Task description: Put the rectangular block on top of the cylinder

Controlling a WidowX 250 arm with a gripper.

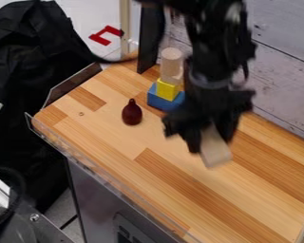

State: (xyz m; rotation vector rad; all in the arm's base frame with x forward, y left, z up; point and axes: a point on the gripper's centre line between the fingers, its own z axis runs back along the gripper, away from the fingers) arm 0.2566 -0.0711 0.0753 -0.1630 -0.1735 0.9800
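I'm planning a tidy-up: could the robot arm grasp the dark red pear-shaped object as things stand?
Probably not: the gripper seems to be holding the rectangular block, though nothing appears to stand between it and the dark red object.

Table (pixel 142 137): wood, pale and darker strips, low clear rim (pixel 104 171) along the near edge. Blue block (pixel 156 101) flat on the wood; taken as landmark. Dark red pear-shaped object (pixel 132 114): upright, narrow end up, near the blue block, to its left in view, not touching.
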